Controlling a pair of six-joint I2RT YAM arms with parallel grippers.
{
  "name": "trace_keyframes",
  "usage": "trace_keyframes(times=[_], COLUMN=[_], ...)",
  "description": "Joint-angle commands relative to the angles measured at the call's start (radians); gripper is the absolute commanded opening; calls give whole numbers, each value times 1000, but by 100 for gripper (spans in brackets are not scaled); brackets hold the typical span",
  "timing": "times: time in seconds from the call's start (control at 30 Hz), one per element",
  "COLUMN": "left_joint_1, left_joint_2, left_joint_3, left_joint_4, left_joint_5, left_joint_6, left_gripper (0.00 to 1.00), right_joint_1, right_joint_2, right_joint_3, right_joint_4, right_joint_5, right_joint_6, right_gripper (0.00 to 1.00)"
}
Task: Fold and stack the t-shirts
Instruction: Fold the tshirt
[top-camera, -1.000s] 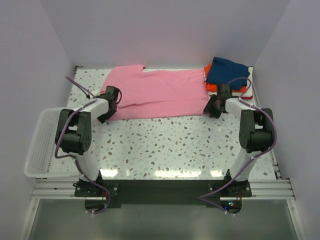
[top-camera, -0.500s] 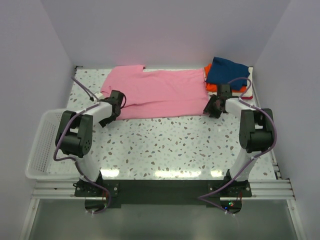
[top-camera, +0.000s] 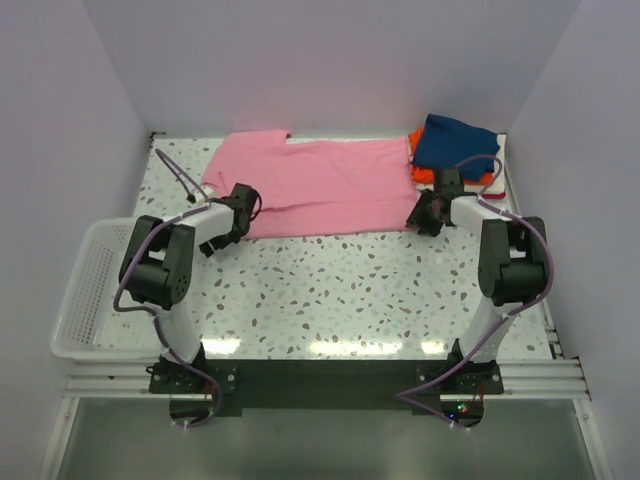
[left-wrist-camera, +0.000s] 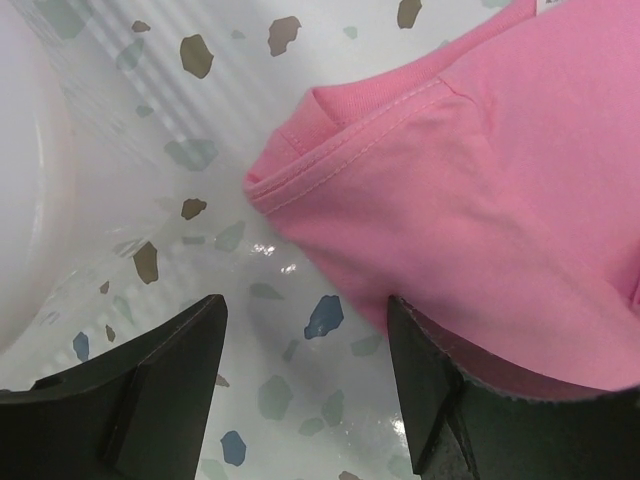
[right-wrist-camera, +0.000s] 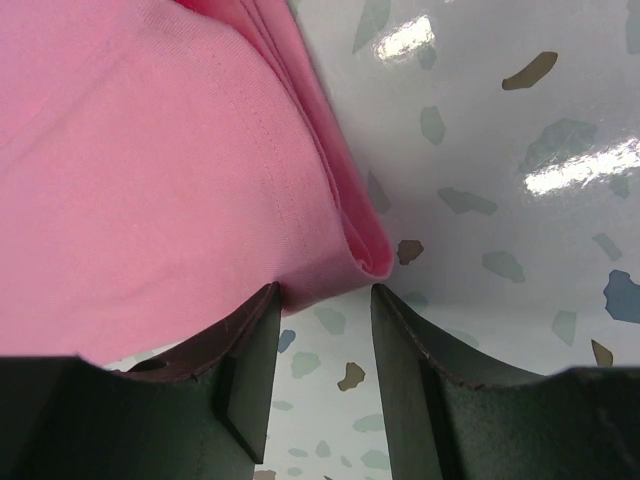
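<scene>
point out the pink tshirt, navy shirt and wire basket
light pink cloth t-shirt (top-camera: 330, 185), top view, middle of body
folded navy blue cloth t-shirt (top-camera: 455, 145), top view, top face
white wire basket (top-camera: 85, 290), top view, bare mesh floor

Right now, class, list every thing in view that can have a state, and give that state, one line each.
pink t-shirt, laid flat across the table, not on the stack
folded shirts, stacked in the far right corner, navy on top
white basket, upright at the left edge
left hand, open wide at the pink t-shirt's near left corner
right hand, partly open, fingertips at its near right corner
</scene>
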Motion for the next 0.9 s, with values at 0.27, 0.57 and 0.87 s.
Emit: trace_keyframes(times=[0.27,0.57,0.87], left_joint_1=[0,0,0], left_joint_2=[98,120,2], left_joint_3=[130,142,76], left_joint_4=[-111,-88,-51], left_joint_5=[-138,-133,-98], left_joint_6=[-112,-96,-68], left_gripper=[71,47,0], right_joint_1=[-2,-2,-7], right_joint_2=[-13,-5,-13], right_joint_3=[2,11,22], right_joint_4=[45,27,1], right_joint_5=[-8,-4,11], right_joint_6=[-5,-6,-14], right_gripper=[38,15,1])
